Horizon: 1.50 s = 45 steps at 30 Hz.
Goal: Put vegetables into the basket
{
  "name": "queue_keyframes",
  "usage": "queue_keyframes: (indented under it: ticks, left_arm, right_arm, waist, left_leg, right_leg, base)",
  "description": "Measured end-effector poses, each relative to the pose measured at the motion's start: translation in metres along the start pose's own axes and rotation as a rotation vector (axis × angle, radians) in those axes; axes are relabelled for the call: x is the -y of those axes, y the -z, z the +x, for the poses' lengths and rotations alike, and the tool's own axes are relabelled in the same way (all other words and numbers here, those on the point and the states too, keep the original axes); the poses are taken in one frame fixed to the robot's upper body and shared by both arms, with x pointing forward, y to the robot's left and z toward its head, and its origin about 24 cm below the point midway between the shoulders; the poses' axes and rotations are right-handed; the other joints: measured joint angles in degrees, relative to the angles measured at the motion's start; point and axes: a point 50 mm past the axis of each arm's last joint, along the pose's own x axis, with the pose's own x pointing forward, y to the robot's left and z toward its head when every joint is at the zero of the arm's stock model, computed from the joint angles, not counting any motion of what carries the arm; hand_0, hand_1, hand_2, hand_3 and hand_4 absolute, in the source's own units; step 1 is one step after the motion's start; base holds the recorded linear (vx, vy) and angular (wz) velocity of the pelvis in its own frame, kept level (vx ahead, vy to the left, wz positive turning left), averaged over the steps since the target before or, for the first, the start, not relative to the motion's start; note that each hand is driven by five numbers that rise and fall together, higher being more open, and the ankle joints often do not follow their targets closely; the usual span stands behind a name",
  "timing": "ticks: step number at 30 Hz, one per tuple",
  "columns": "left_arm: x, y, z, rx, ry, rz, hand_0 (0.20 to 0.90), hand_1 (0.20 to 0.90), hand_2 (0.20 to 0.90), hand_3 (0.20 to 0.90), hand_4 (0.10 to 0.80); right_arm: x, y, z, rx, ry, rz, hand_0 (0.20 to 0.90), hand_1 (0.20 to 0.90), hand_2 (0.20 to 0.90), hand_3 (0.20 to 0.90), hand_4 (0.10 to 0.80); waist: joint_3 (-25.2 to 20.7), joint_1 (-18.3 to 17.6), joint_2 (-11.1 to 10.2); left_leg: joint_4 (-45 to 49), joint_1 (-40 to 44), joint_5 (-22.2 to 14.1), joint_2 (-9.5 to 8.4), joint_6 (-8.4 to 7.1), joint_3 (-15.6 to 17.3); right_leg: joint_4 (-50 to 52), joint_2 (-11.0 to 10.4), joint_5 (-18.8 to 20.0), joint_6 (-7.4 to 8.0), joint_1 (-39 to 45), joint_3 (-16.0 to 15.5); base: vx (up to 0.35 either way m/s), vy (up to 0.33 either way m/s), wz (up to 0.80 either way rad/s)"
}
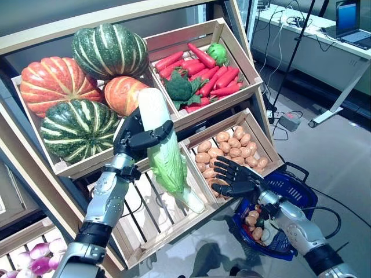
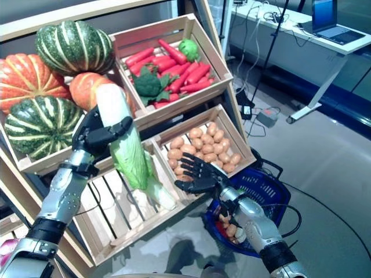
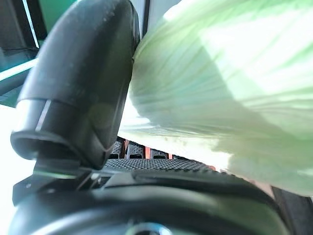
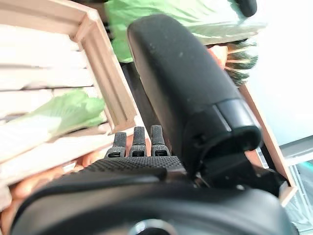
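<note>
My left hand [image 1: 136,139] is shut on a long white and green cabbage [image 1: 162,156], holding it upright in front of the wooden stand, white end up; its pale green leaves show in the left wrist view [image 3: 220,88]. A second cabbage [image 1: 191,200] lies in the lower crate below it. My right hand [image 1: 235,179] is open, fingers spread, beside the crate of small brown potatoes and above the blue basket [image 1: 290,188]. The basket stands on the floor at the lower right and holds small brown potatoes [image 1: 253,227] and a pale vegetable.
The wooden stand [image 1: 174,124] with its slanted crates fills the left and centre. A white desk [image 1: 324,46] with a laptop stands at the back right, with cables and a power box on the grey floor [image 1: 342,156] below it.
</note>
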Motion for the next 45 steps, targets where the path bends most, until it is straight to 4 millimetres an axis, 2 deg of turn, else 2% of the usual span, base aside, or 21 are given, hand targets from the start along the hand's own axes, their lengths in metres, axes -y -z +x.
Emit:
queue_keyframes:
  ticks: [4,16,24,37,45]
  left_arm:
    - [0.008,0.005,0.002,-0.008,0.045,-0.020,0.300,0.300,0.300,0.300,0.400]
    - [0.033,0.027,0.005,-0.148,0.217,0.000,0.300,0.300,0.300,0.300,0.400]
    - [0.034,0.030,0.005,-0.175,0.228,0.033,0.300,0.300,0.300,0.300,0.400]
    - [0.030,0.026,0.004,-0.181,0.244,0.059,0.300,0.300,0.300,0.300,0.400]
    - [0.032,0.026,0.004,-0.177,0.277,0.038,0.300,0.300,0.300,0.300,0.400]
  right_arm:
    - [-0.010,-0.008,0.012,0.044,-0.039,0.036,0.900,0.900,0.900,0.900,0.800]
    - [-0.026,-0.030,0.025,0.103,-0.114,-0.007,0.900,0.900,0.900,0.900,0.800]
    - [-0.028,-0.023,0.027,0.033,-0.126,0.024,0.900,0.900,0.900,0.900,0.800]
    - [-0.042,-0.003,0.031,-0.097,-0.187,0.221,0.900,0.900,0.900,0.900,0.800]
    - [-0.047,0.004,0.031,-0.132,-0.218,0.327,0.900,0.900,0.900,0.900,0.800]
  waist:
    - [-0.2,0.0,-0.4]
    - [-0.6,0.0,-1.0]
    - [-0.8,0.1,-1.4]
    - [-2.5,0.1,-3.0]
    - [-2.9,0.1,-3.2]
  left_leg:
    - [-0.6,1.2,0.1,-0.33,0.08,0.9]
    - [-0.7,2.8,0.1,-0.59,0.08,1.2]
    - [-0.7,3.3,0.2,-0.61,0.11,1.2]
    - [-0.7,3.3,0.2,-0.68,0.12,1.2]
    - [-0.7,3.3,0.2,-0.74,0.16,1.2]
  right_leg:
    - [-2.1,0.1,1.2,0.11,1.6,0.4]
    - [-2.1,0.3,1.6,0.03,2.8,1.5]
    - [-2.1,0.3,1.8,-0.01,3.2,1.7]
    - [-2.1,0.2,1.8,0.02,3.2,1.7]
    - [-2.1,0.1,1.8,0.06,3.2,1.7]
  base:
    - [0.017,-0.055,-0.07]
    - [0.021,-0.026,-0.03]
    - [0.000,0.000,0.00]
    - [0.000,0.000,0.00]
    - [0.000,0.000,0.00]
